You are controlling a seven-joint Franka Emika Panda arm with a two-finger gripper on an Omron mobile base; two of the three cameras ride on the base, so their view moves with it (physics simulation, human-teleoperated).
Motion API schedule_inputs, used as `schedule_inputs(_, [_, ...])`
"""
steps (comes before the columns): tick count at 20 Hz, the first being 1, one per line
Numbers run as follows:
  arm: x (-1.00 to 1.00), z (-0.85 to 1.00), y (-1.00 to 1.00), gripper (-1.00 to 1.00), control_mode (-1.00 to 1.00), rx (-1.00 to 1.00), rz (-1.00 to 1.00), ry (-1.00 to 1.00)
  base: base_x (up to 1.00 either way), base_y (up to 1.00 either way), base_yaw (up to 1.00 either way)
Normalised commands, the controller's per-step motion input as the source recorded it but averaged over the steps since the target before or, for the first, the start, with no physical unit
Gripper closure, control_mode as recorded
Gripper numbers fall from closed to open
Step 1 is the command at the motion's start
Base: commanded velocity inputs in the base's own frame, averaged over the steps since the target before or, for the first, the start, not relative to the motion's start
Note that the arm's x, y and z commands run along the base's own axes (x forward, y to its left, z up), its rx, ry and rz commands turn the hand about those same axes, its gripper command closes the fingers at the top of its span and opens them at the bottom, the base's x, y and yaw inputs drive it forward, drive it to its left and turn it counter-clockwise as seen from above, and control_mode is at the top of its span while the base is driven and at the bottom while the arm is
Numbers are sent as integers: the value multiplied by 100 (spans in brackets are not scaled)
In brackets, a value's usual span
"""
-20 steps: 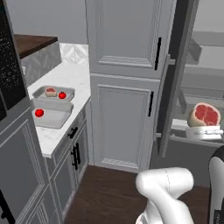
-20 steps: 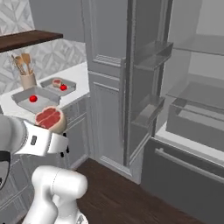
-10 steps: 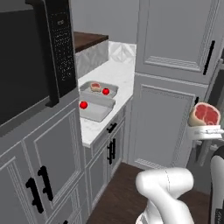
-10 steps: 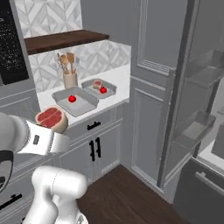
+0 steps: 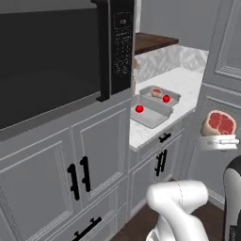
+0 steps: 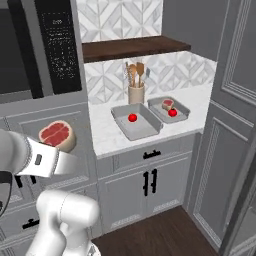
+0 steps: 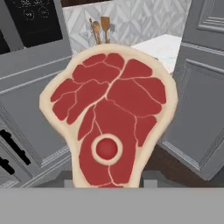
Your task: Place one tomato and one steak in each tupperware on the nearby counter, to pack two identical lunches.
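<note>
Claw [image 5: 217, 141] grasping raw steak [image 5: 218, 124], held in air well apart from tabletop [image 6: 200, 102]. Near tupperware [image 6: 136, 121] has tomato [image 6: 132, 117]; far tupperware [image 6: 170, 109] has tomato and steak.

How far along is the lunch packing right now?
Done: the far grey rectangular tupperware on the white marble counter holds a small steak and a red tomato. The near grey tupperware has just a tomato. In hand: the tool carries the large raw steak. Left: put that steak in the near tupperware.
</note>
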Motion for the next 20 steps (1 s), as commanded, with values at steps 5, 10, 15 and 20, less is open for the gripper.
schedule_inputs(5, [0, 0, 0, 100, 100, 0, 0, 0, 61, -9, 41])
schedule_inputs(10, [0, 0, 0, 100, 100, 0, 0, 0, 50, -57, 12])
schedule_inputs(15, [0, 0, 0, 100, 100, 0, 0, 0, 68, -18, 0])
schedule_inputs(20, [0, 0, 0, 100, 100, 0, 0, 0, 89, -1, 0])
